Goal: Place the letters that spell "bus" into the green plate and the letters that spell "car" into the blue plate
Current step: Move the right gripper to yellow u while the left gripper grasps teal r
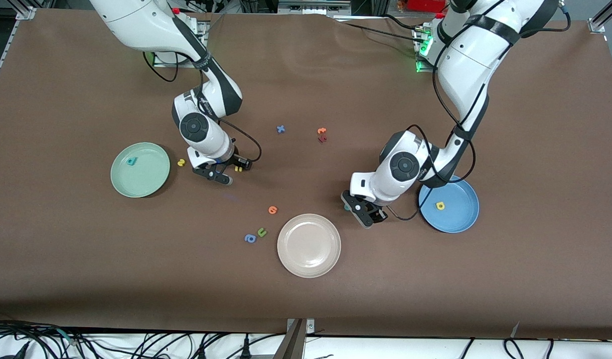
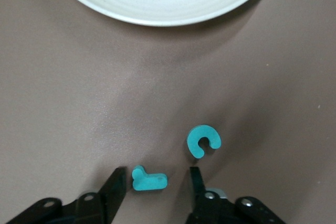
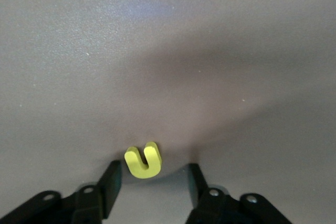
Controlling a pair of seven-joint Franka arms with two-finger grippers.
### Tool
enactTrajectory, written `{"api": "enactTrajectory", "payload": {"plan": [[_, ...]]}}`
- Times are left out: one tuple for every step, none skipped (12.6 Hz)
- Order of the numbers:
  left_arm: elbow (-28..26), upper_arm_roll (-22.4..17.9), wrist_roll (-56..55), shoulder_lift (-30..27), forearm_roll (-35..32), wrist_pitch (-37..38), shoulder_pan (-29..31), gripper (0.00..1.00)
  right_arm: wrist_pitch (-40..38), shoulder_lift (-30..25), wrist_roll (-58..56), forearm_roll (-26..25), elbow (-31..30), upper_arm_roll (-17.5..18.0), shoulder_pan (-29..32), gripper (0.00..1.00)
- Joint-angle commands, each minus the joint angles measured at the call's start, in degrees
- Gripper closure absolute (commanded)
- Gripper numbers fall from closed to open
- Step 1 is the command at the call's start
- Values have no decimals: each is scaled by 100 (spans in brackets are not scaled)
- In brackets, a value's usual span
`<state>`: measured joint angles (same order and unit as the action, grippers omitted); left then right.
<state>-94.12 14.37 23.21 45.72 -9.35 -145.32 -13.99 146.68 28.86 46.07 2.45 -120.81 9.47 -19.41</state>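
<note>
A teal "r" (image 2: 149, 179) lies flat on the table between the fingers of my left gripper (image 2: 156, 174), which is open with a gap on each side. The teal "c" (image 2: 203, 140) lies just past one fingertip. This gripper (image 1: 364, 214) is low between the beige plate and the blue plate (image 1: 458, 222), which holds a yellow "a" (image 1: 440, 205). My right gripper (image 3: 154, 167) is open, down at the table around a yellow "u" (image 3: 143, 161) without touching it. A yellow "s" (image 1: 181, 162) lies beside the green plate (image 1: 146, 182), which holds a teal "b" (image 1: 132, 161).
A beige-white plate (image 1: 309, 245) sits nearer the front camera, its rim (image 2: 157, 17) close to the left gripper. An orange letter (image 1: 272, 210), a green "u" (image 1: 262, 232) and a blue "a" (image 1: 250, 238) lie beside it. A blue "x" (image 1: 281, 129) and orange and red letters (image 1: 322, 134) lie mid-table.
</note>
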Motion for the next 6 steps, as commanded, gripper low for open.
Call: {"api": "enactTrajectory", "payload": {"plan": [[166,-39,34,147,-295,65,-51,69,116,5,-81,-52,-83,-7,-10,62],[166,-39,26,139,-295,65,-51,70,116,14,-81,-52,-83,-7,-10,68],[166,-39,26,121,-295,65,-25,70,116,14,-89,-43,-83,-7,-10,70],[166,-39,34,86,-295,65,10,70,107,6,-89,-43,-92,-7,-10,74],[166,-39,34,68,-295,74,45,70,107,5,-81,-43,-92,-7,-10,76],[166,-31,43,16,-286,91,98,70,98,5,-81,-43,-92,-7,-10,77]]}}
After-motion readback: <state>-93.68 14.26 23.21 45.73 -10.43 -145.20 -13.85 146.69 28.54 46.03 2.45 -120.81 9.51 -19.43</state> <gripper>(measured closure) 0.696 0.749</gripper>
